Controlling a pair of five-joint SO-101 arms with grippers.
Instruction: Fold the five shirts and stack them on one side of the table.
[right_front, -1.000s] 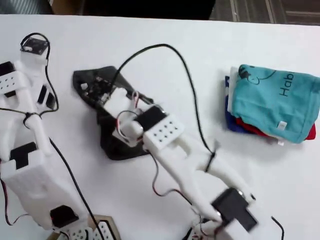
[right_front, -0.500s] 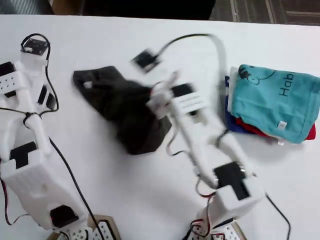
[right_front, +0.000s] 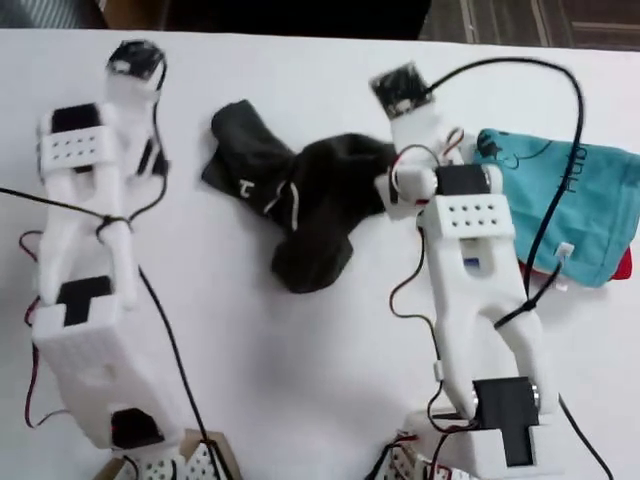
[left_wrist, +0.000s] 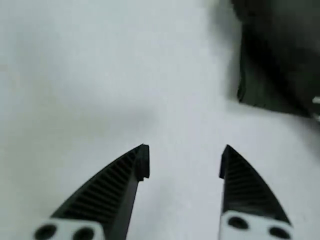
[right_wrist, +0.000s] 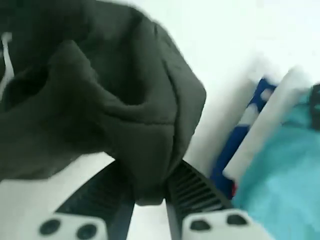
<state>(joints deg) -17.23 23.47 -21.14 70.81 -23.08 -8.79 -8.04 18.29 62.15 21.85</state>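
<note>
**One shirt gripped, unfolded, beside the stack**

High view: the black shirt (right_front: 300, 205) is seen crumpled on the table (right_front: 250, 380). Its long axis runs roughly across the table, from the left arm (right_front: 90, 160) toward the right gripper (right_front: 388, 192). The end nearest the stack of folded shirts (right_front: 570, 200) is clamped by the right gripper. The stack lies just beside the right arm, on the side away from the black shirt.

Left wrist view: the left gripper (left_wrist: 182, 162) is held wide open over bare table, with nothing between its fingers. An edge of the black shirt is noted ahead, off the gripper's line and untouched.

Right wrist view: a bunched fold of black cloth is pinched between nearly closed fingers. The stack is seen close behind.

Judgement: the free end is nearer the left arm, so spreading is best shared.
</note>
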